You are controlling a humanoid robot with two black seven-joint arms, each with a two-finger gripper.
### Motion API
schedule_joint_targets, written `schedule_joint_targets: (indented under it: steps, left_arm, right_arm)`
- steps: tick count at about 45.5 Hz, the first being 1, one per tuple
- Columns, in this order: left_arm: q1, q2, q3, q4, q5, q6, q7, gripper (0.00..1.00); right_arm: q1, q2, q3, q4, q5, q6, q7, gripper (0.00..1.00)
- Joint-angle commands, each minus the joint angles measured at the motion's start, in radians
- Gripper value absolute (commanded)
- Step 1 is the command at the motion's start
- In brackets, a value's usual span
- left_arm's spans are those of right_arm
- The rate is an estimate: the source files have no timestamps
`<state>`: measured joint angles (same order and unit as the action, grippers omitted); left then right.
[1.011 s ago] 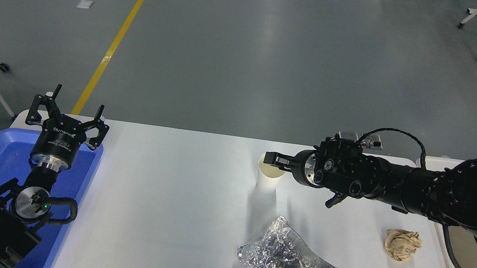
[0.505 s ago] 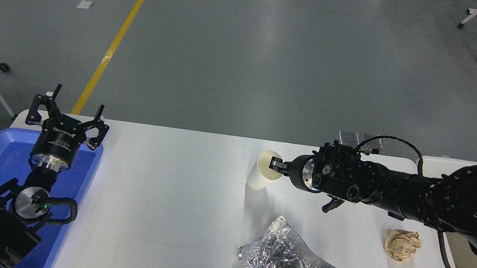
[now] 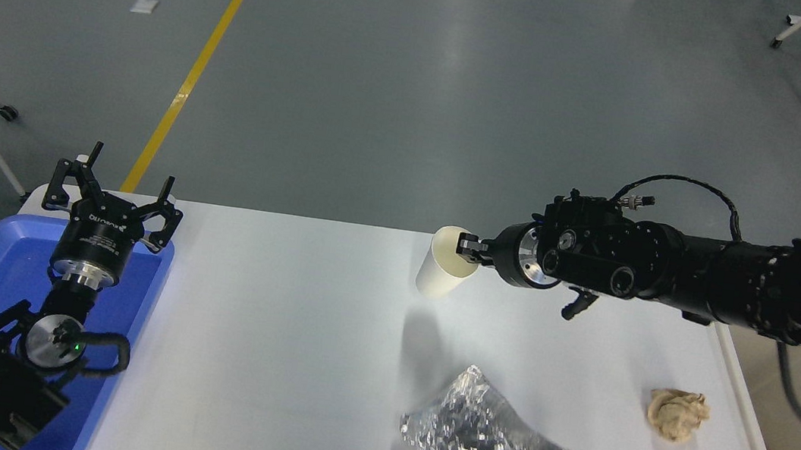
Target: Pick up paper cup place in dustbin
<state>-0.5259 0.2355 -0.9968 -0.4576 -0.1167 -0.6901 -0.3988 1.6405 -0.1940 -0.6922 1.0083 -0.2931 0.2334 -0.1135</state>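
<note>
White tapered paper cup (image 3: 441, 270), cream inside, tilts in right claw (image 3: 472, 249).

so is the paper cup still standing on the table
No, the paper cup hangs tilted above the white table, pinched at its rim by the right gripper, with its shadow lying apart from it below.
</note>
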Motion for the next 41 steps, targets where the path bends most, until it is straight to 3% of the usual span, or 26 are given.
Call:
schedule_joint_targets:
  steps: [1, 11, 35, 41]
  left_arm:
    - [0.001, 0.001, 0.0, 0.0, 0.0, 0.0, 0.0, 1.0]
    - [0.001, 0.001, 0.0, 0.0, 0.0, 0.0, 0.0, 1.0]
    - [0.001, 0.001, 0.0, 0.0, 0.0, 0.0, 0.0, 1.0]
    - [0.001, 0.001, 0.0, -0.001, 0.0, 0.0, 0.0, 1.0]
  right_arm:
    - [0.477, -0.197, -0.133, 0.309, 0.043, 0.274, 0.006, 0.0]
    - [0.795, -0.245, -0.193, 0.397, 0.094, 0.552, 0.008, 0.0]
    - [0.878, -0.249, -0.246, 0.412, 0.077, 0.552, -0.003, 0.0]
    - [0.871, -0.343, -0.329, 0.406, 0.013, 0.552, 0.0, 0.0]
